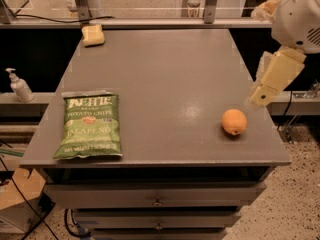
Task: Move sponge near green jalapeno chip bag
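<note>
The sponge (93, 34), a small pale yellow block, lies at the far left corner of the grey table (165, 69). The green jalapeno chip bag (90, 126) lies flat near the table's front left edge, far from the sponge. My gripper (265, 86) hangs at the right edge of the table, above and to the right of a round orange fruit (234, 121). It is across the table from both the sponge and the bag and holds nothing that I can see.
The table stands on a cabinet with drawers (157, 196) below its front edge. A soap dispenser bottle (20, 86) stands on a ledge left of the table. A rail with metal posts (210, 4) runs behind the table.
</note>
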Controlling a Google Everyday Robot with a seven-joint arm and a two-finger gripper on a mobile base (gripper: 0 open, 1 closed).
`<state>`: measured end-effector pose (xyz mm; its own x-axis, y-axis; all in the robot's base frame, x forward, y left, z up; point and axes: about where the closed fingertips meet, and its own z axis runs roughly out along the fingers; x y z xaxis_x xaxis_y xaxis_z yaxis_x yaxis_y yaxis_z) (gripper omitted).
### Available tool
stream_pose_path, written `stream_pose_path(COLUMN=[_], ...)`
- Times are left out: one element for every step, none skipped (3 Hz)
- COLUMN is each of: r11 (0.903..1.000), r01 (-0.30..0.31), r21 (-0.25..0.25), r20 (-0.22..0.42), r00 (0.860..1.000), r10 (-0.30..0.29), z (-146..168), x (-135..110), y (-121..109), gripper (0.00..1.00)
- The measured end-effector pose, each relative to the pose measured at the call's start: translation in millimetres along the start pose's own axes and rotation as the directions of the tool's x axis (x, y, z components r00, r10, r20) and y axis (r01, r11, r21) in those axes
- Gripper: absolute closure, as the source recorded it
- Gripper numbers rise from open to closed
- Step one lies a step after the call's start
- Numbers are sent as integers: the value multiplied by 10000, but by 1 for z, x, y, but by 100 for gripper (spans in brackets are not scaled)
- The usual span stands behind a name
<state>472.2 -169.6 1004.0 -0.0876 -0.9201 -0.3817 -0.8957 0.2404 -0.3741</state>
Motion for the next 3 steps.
stream_pose_path(r11=[10000, 9998, 9998], r01=[1, -31, 76], r21=[1, 190, 174], r20=[0, 323, 1079], r00=[10000, 9995, 9941], r10=[-1, 25, -94], z=[0, 6, 28], x=[0, -17, -47], y=[0, -10, -31], gripper=[0, 0, 0])
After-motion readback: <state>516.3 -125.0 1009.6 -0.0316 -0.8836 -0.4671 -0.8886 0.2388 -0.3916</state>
